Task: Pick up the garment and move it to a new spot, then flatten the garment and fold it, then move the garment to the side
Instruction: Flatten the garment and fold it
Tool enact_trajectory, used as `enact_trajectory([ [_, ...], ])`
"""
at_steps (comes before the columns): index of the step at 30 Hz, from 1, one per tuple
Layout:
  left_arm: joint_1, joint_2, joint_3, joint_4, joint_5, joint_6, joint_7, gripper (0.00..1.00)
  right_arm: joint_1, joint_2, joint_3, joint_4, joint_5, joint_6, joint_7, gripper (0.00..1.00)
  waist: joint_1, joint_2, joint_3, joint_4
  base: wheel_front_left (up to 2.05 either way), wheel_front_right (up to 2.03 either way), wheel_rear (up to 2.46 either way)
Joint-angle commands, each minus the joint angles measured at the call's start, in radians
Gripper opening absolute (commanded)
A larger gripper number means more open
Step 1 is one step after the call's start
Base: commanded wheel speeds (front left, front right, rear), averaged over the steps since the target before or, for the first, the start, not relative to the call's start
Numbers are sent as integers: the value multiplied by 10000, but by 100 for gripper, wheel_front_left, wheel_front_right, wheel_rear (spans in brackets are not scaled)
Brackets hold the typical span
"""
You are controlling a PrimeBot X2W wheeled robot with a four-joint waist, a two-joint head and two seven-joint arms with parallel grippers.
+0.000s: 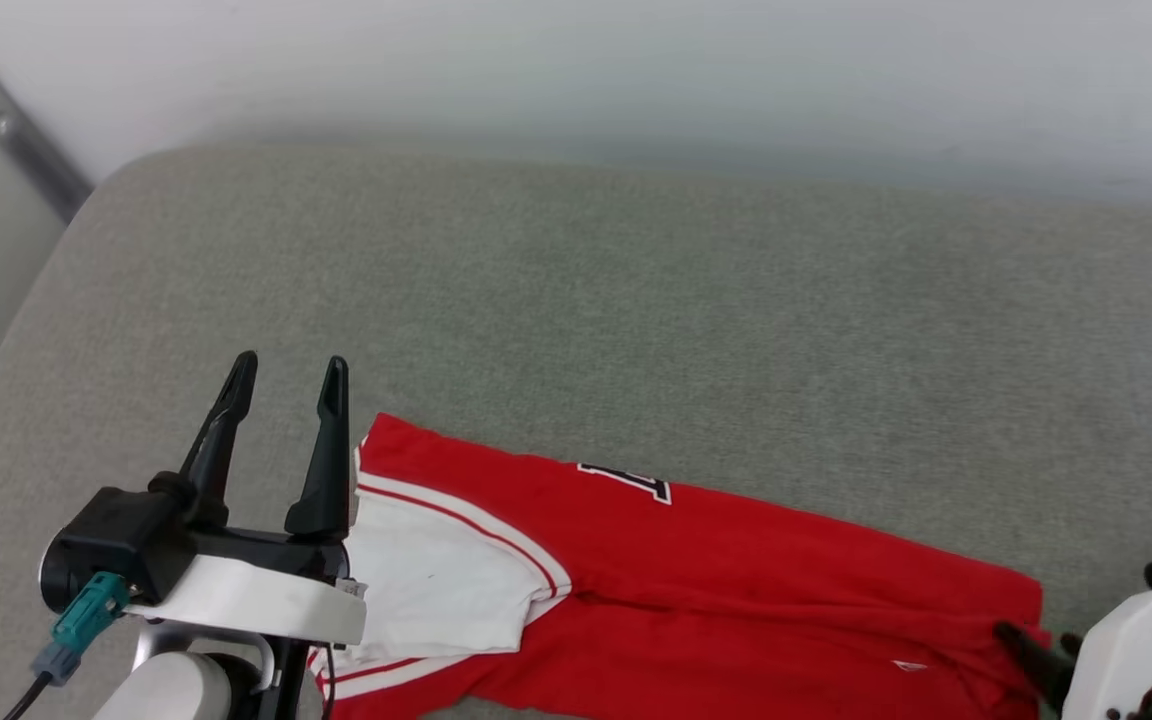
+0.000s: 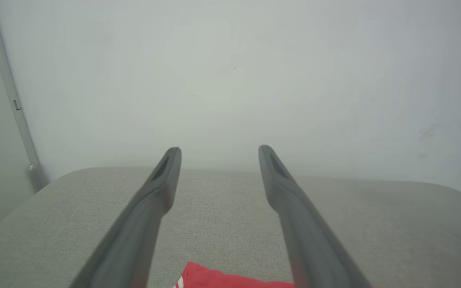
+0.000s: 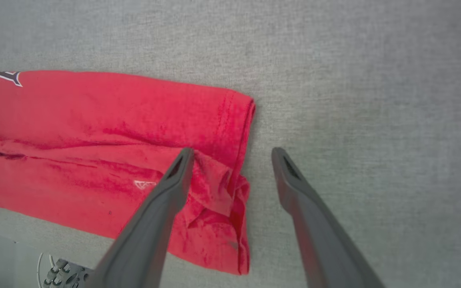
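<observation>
The red garment (image 1: 736,580) lies folded lengthwise into a long strip along the near edge of the grey cushion, with a white sleeve (image 1: 436,575) turned onto it at the left and a bit of black lettering showing at its far edge. My left gripper (image 1: 288,372) is open and raised just beyond the garment's left end, a red corner (image 2: 210,278) showing below its fingers. My right gripper (image 3: 232,154) is open above the garment's hem end (image 3: 230,188), one finger over the rumpled cloth, the other over bare cushion. Nothing is held.
The grey fabric surface (image 1: 696,330) stretches far back to a pale wall (image 1: 636,60). Its rounded left edge drops beside a grey metal rail (image 1: 31,145). The surface's near edge shows in the right wrist view, with robot hardware (image 3: 60,274) below it.
</observation>
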Motion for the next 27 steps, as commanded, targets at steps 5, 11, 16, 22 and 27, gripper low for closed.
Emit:
enact_trajectory([
  [5, 115, -221, 221, -132, 563, -166, -20, 100, 263, 343, 87, 689, 115, -4, 285, 100, -1, 0, 556, 467, 0, 0, 0],
  [11, 111, -270, 166, 117, 802, -419, -22, 100, 111, 564, 507, 1624, 455, -2, 186, 0, -1, 0, 646, 441, 0, 0, 0],
  [16, 149, -285, 32, 465, 878, -472, 69, 100, -333, 310, 600, 1668, 540, -4, -216, 0, -1, 0, 335, 331, 0, 0, 0],
  [22, 351, -121, 2, 677, 889, -274, 341, 100, -562, -58, 436, 1437, 489, -4, -404, 0, -1, 0, -263, 148, 0, 0, 0],
  [27, 486, -9, -20, 491, 934, -110, 531, 100, -674, -224, -384, 1224, 150, -6, -173, 0, -1, 0, -511, -39, 0, 0, 0],
])
